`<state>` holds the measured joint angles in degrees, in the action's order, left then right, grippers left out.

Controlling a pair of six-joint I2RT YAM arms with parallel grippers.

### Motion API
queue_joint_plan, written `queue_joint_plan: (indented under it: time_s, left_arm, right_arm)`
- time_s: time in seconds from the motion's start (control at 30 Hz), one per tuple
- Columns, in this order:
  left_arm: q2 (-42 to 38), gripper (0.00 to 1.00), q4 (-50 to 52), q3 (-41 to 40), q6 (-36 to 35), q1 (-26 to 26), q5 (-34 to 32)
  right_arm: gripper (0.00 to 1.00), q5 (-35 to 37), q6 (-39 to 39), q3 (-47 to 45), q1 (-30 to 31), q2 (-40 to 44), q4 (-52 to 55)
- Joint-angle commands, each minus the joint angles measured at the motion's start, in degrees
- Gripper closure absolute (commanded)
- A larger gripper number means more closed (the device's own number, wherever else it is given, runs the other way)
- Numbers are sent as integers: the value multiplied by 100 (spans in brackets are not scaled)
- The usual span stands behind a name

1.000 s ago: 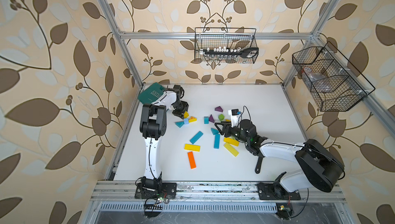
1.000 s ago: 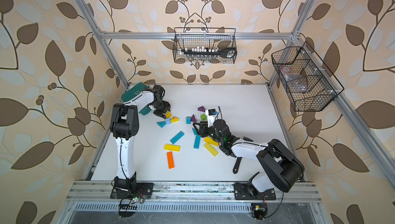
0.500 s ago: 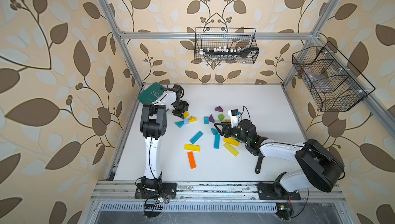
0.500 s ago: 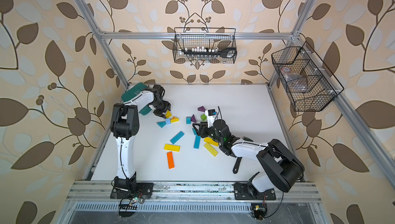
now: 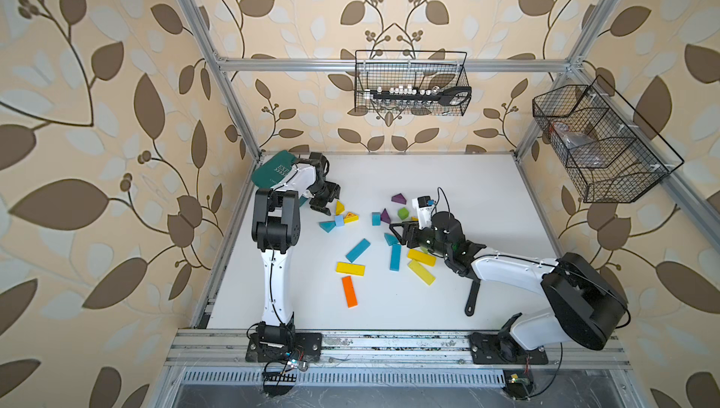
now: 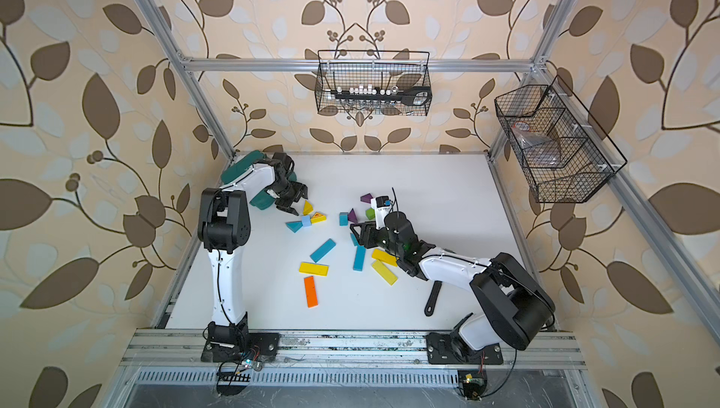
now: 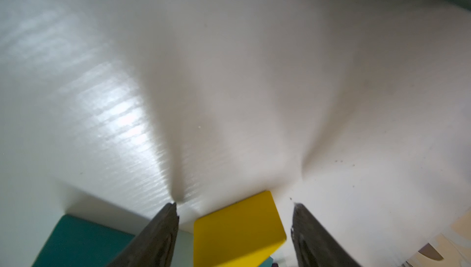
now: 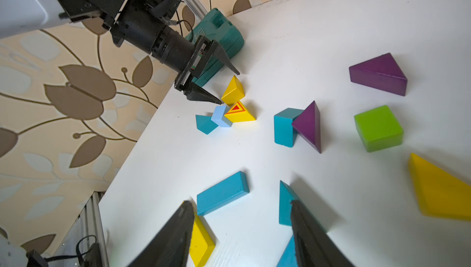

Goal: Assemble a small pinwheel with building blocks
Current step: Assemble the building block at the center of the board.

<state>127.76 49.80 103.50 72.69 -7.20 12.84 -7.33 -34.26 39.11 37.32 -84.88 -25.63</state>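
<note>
Ringing blue cube (image 8: 221,116) with wedges; left end effector (image 8: 229,88) spread, right end effector (image 8: 240,202) spread, probably pinching teal wedge (image 8: 285,202) next.

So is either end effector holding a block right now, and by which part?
Nothing is held. The left end effector stands open around the yellow wedge, gaps both sides; the right end effector is open too.

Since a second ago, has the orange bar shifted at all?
No. The orange bar lies just where it did, same gap from the yellow bar and front rail.
</note>
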Motion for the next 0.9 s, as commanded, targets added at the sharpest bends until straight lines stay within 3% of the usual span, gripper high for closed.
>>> queue_joint_plan:
  time_s: [0.0, 0.17, 0.33, 0.5, 0.7, 0.87]
  left_arm:
    - [-860, 22, 138, 165, -421, 319, 113]
    - [-2044, 2, 39, -512, -1050, 811, 341]
    - [-3619, 1, 88, -1562, -1859, 1263, 233]
    - [-4807, 1, 463, -2293, -2759, 1737, -197]
    - [-5271, 1, 678, -2657, -3451, 1942, -557]
    - [-5165, 1, 772, -2653, -3857, 1951, -794]
  right_arm:
    - [39, 103, -11, 851, 157, -377, 1231]
    - [40, 118, -68, 2365, 422, -1522, 2535]
    - [41, 374, 145, 4403, 721, -2994, 3890]
    - [40, 619, 253, 6187, 812, -4277, 4594]
    - [40, 823, 417, 7514, 820, -5183, 4972]
    - [39, 880, 472, 8021, 818, -5631, 4941]
